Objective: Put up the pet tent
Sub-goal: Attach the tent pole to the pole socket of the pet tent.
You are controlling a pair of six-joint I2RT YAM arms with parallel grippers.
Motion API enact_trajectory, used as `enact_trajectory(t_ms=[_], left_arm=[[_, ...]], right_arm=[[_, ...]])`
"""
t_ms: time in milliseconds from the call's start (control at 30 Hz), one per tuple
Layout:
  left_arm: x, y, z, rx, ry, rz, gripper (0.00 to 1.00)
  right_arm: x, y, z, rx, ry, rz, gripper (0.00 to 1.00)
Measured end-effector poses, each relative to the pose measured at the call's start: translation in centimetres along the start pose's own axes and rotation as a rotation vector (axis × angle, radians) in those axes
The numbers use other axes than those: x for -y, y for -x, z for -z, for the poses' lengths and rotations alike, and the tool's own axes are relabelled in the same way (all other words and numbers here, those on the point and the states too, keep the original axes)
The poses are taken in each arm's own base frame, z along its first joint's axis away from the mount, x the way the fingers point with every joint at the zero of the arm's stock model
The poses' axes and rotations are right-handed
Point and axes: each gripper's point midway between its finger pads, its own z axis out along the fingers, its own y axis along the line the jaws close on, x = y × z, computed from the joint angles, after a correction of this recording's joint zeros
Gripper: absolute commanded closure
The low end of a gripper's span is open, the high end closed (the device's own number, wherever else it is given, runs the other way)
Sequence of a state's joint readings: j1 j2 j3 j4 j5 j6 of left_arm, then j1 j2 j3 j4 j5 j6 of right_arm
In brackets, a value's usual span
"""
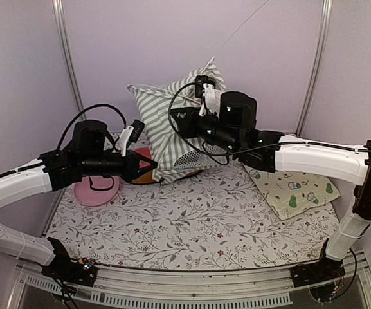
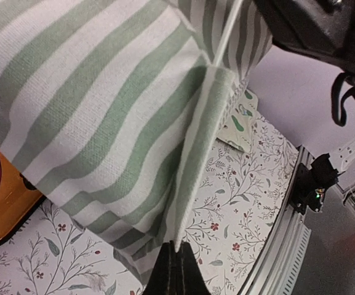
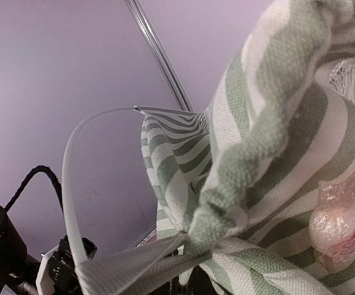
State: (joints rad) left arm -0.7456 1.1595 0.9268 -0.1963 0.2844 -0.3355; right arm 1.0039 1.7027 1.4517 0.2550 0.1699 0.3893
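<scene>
Nothing can be read in any of the three views: no words, brands, numbers or signs; the one likely spot is a red mark on a small pink ball (image 3: 336,228) in clear wrapping, seen by the right wrist camera against the striped tent (image 3: 275,123); it may be print, but it is too blurred to tell.

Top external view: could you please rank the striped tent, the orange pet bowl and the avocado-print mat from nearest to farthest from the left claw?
1. striped tent, centre back, pinched in the left claw.
2. orange pet bowl, right beside that claw, on the left.
3. avocado-print mat, far right.
</scene>
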Motion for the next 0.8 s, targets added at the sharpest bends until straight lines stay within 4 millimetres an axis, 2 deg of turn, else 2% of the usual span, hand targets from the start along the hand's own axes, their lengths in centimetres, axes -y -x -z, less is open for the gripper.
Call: enact_trajectory(t_ms=[67,167,300,433,667,800], left_arm=[[0.4,0.5,0.4,0.014,-0.013,0.009,1.0],[0.5,1.7,1.0,0.023,-0.017,0.028,1.0],[-0.5,3.3,1.7,0.038,0.001,0.071,1.0],[-1.5,4.9,1.8,0.056,0.011,0.114,1.0],[-2.4,4.9,1.3,0.023,0.007,0.191,1.0],[-2.5,5.1,1.3,0.022,0.002,0.229,1.0]], right_arm=[[0.7,0.2,-0.1,0.0,-0.01,-0.019,1.0],[-0.1,0.5,-0.1,0.015,0.012,-0.03,1.0],[-3.3,0.6,0.2,0.049,0.08,-0.009,1.0],[-5.7,-1.3,0.1,0.035,0.142,0.038,1.0],[-5.5,-2.4,-0.7,0.04,0.142,0.072,1.0],[-5.1,-2.2,-0.9,0.055,0.12,0.071,1.0]])
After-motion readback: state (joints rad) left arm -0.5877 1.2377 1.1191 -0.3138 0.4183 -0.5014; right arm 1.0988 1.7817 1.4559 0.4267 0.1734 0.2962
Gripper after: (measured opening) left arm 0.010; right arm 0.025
